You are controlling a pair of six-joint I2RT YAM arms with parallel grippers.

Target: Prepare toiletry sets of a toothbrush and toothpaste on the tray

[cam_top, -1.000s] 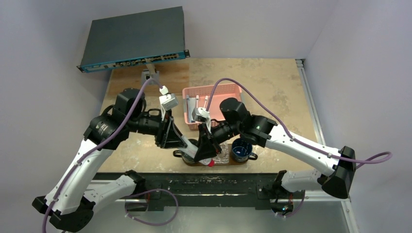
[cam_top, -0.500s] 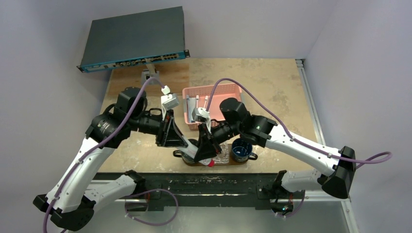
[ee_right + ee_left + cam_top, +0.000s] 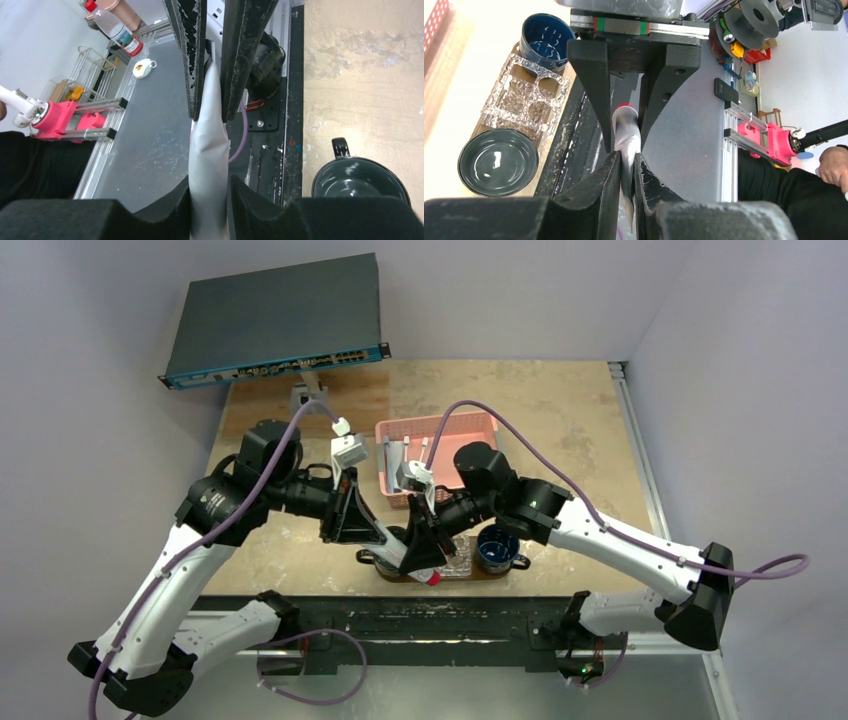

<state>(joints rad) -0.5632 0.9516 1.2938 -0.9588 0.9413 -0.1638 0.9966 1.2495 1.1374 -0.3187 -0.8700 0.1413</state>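
a grey switch [image 3: 275,320] sits at 11 o'clock of the table, its far end past the table's edge. the left arm reaches in from 8 o'clock and the right arm from 4 o'clock, and they meet over the tray [image 3: 490,575], which lies at 6 o'clock on the table's near edge; from above the arms cover most of it and only a thin brown strip shows. at the tray's 9 o'clock end stands a dark mug [image 3: 498,162], nearly hidden from above but plain in the left wrist view. the left gripper [image 3: 626,162] is clamped on the flat tail of a tube [image 3: 626,132], that tail lost between its fingers. the tube's red cap points to 12 o'clock in that view, and behind it are the table's black rim and the grey floor, not the tray. the right gripper [image 3: 210,182] is opening on the same tube nearer the cap; in its own view the cap end is cut off at 6 o'clock. crinkled foil [image 3: 524,95] lies mid-tray, and a blue mug [image 3: 546,37] stands at the 3 o'clock end. a pink basket [image 3: 435,423] sits at 12 o'clock from the tray; its contents are half hidden by the wrists and too small to name.
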